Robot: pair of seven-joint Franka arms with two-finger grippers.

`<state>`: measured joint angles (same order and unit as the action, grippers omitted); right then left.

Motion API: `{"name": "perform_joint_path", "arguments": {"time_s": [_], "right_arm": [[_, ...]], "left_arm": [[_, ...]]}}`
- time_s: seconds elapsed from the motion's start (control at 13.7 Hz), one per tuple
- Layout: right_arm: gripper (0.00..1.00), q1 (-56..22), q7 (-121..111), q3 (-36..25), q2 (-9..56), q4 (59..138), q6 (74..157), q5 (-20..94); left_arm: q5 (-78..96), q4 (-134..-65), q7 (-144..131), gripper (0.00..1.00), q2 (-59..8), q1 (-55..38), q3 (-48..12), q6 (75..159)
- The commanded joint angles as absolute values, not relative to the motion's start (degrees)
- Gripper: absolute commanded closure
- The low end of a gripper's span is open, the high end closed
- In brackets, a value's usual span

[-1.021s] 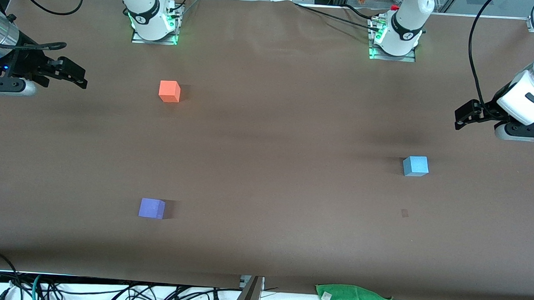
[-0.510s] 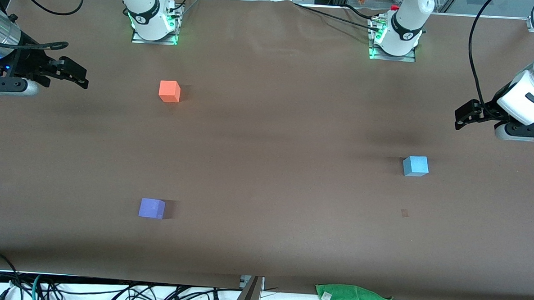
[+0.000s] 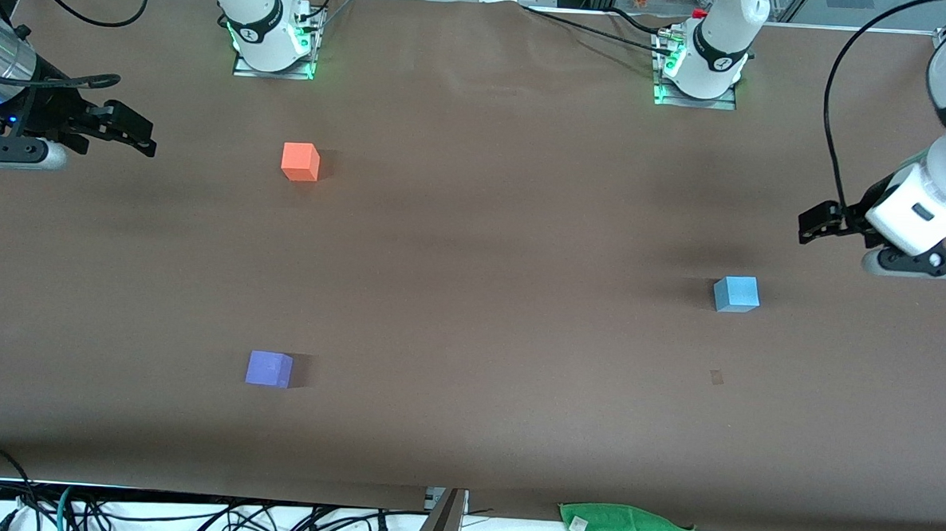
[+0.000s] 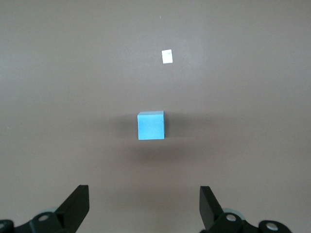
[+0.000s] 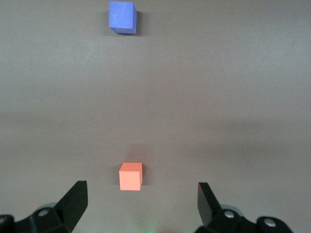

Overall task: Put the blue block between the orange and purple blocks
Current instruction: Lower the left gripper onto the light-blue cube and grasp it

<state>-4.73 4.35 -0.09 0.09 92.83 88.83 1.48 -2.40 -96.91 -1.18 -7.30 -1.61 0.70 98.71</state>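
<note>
Left wrist view: sky-blue matte cube (image 4: pixel 151 125)

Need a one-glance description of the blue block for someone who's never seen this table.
Start at the left arm's end of the brown table, where the open left gripper hangs. The blue block sits alone on the table near it. It is the only light sky-blue cube; the orange block and purple block lie toward the right arm's end.

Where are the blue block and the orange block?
blue block (image 3: pixel 735 294), front view, middle of its top face.
orange block (image 3: pixel 299 161), front view, middle of the cube.
</note>
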Motion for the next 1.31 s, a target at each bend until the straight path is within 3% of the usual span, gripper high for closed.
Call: {"name": "perform_joint_path", "arguments": {"time_s": [0.0, 0.29, 0.8, 1.24], "right_arm": [[0.00, -4.7, 4.5, -0.1, -1.5, 94.2, 88.9, 1.0], [0.00, -4.7, 4.5, -0.1, -1.5, 94.2, 88.9, 1.0], [0.00, -4.7, 4.4, -0.1, -1.5, 94.1, 88.9, 1.0], [0.00, -4.7, 4.1, -0.1, -1.5, 94.0, 88.9, 1.0]], "left_arm": [[-1.8, -94.4, -0.2, 0.00, -13.6, -1.1, 0.6, 102.4], [-1.8, -96.7, 1.6, 0.00, -19.8, -0.7, 0.6, 112.9], [-1.8, -115.8, 2.9, 0.00, -20.9, 1.3, 0.5, 135.1], [-1.9, -119.3, 3.3, 0.00, -24.2, 2.2, 0.4, 139.0]]}}
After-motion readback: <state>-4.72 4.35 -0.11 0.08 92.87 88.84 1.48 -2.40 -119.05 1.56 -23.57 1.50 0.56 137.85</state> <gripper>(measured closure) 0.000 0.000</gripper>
